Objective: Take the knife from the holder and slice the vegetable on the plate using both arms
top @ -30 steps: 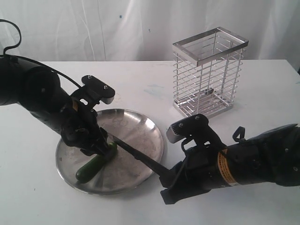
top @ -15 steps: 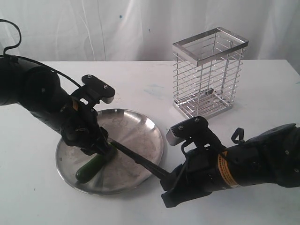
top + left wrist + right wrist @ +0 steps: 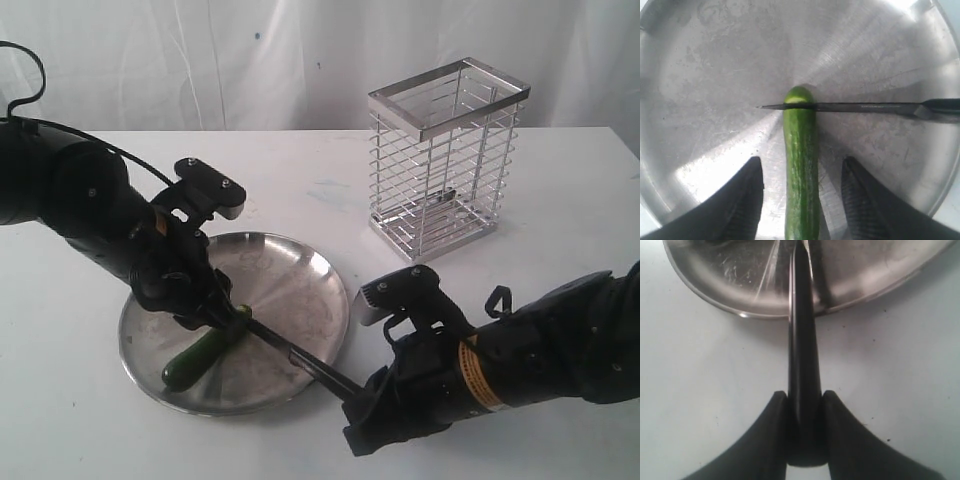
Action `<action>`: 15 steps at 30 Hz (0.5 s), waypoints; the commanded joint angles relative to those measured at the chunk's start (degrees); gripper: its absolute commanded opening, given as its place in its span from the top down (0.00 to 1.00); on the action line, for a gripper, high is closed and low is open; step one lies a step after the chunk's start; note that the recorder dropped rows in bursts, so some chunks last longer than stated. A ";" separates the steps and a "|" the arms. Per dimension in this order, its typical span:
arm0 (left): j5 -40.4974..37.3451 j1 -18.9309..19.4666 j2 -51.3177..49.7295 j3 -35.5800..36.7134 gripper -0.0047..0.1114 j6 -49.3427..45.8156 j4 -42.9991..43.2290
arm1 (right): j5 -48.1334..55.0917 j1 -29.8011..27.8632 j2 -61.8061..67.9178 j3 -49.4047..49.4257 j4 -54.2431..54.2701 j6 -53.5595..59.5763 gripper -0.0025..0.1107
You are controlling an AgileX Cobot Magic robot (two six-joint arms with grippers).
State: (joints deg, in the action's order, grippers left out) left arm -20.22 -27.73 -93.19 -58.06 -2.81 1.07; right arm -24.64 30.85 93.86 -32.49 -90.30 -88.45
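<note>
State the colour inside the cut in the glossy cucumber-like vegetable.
Pale green, within the dark green vegetable; best in the left wrist view.

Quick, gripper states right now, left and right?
Left gripper: open, straddling the small dark green glossy vegetable, not gripping it.
Right gripper: shut on the long slim black-handled knife.

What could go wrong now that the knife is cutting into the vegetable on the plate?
The left gripper stands open around the vegetable without touching it, so it may roll under the knife. The right gripper grips the knife near its rear end, so it may twist. Nothing holds the plate, so it might slide.
</note>
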 commanded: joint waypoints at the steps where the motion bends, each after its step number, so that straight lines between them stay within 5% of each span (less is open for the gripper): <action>1: 1.31 -0.30 0.51 0.29 0.50 1.08 -0.09 | -0.97 0.03 0.54 -0.20 -0.71 -0.26 0.98; 15: 7.41 -0.43 -4.11 0.29 0.52 3.19 -1.87 | -1.17 0.03 0.54 -2.04 -1.42 -0.26 0.98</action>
State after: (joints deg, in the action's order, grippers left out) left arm -13.61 -27.85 -95.99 -58.06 -0.55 0.84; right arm -24.94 30.85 94.41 -34.21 -91.02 -88.48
